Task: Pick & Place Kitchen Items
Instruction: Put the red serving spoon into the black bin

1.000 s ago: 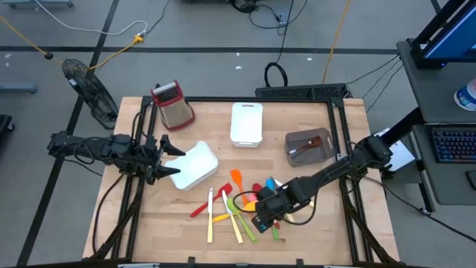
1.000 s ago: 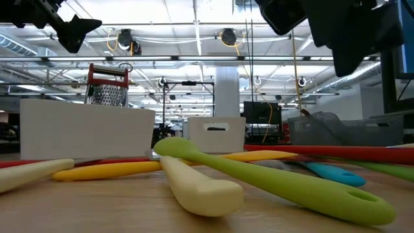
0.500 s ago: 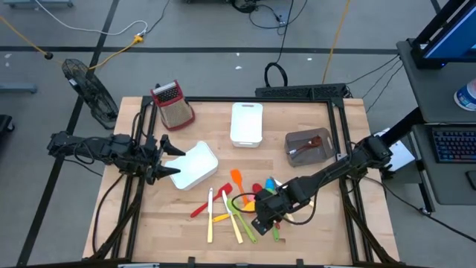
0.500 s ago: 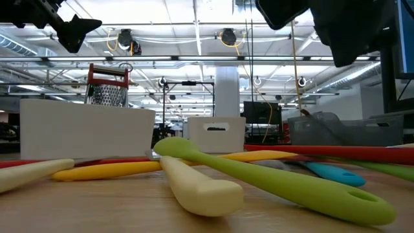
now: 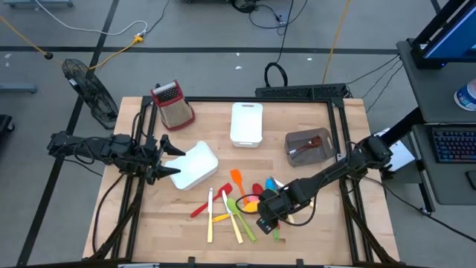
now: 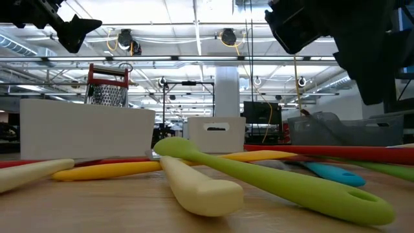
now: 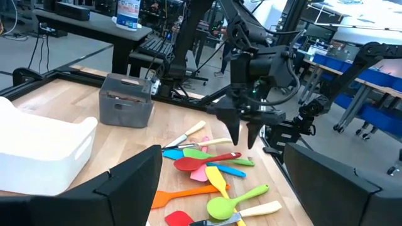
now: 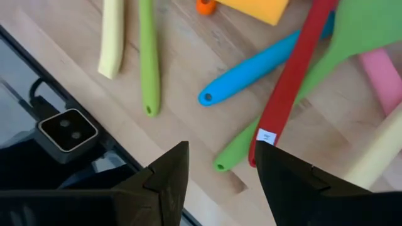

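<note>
The kitchen items [image 5: 238, 205] lie in a loose pile on the wooden table near its front edge: a red-handled utensil [image 8: 292, 81], a blue handle [image 8: 251, 72], green handles [image 8: 147, 56], a cream one [image 6: 194, 184], and yellow, orange and pink pieces. My right gripper [image 5: 262, 221] hangs open just above the pile's near right part, fingers slanting down. The free ends of a green handle [image 8: 221, 164] and the red handle sit below the gap, untouched. My left gripper [image 5: 176, 161] waits open and level at the table's left, beside a white bin.
A white bin [image 5: 195, 165] stands left of centre, and a second white bin [image 5: 246, 123] at the back. A grey bin [image 5: 309, 145] sits at the right. A metal grater with a red top [image 5: 172, 104] stands at the far left corner. The table's front frame rail [image 8: 69, 129] runs close below my right gripper.
My right gripper has sunk a little toward the utensils, still open. The utensils have not moved.
</note>
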Robot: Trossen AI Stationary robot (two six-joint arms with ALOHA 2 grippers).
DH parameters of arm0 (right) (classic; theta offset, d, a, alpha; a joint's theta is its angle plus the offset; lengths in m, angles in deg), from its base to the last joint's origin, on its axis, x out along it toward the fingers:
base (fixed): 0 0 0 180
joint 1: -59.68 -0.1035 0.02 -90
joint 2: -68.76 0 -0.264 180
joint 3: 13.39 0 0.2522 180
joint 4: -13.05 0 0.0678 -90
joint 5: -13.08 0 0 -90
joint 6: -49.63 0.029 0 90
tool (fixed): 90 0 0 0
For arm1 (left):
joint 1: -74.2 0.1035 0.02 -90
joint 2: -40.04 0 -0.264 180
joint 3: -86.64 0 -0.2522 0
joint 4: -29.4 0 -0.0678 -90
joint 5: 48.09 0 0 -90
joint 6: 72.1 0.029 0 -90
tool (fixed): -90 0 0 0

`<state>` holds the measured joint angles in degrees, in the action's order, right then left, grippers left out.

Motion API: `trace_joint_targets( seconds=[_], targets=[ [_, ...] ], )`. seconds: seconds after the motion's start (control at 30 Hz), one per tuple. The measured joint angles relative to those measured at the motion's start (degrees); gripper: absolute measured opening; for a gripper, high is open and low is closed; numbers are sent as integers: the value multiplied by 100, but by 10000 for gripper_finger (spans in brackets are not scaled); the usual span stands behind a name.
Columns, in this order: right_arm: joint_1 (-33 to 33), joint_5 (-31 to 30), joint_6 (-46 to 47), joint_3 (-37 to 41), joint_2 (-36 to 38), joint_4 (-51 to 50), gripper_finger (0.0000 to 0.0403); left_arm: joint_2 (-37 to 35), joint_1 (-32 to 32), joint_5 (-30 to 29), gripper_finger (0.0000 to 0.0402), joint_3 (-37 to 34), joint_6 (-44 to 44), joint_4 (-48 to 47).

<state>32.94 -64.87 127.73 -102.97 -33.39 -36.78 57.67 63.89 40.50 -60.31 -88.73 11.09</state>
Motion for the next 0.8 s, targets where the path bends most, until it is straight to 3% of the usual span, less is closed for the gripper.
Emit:
trace_joint_targets(
  seconds=[0.8],
  targets=[
    [57, -125, 112, 861, 0, 982, 178, -2, 0, -4, 340, 2, -4, 4]
  ],
)
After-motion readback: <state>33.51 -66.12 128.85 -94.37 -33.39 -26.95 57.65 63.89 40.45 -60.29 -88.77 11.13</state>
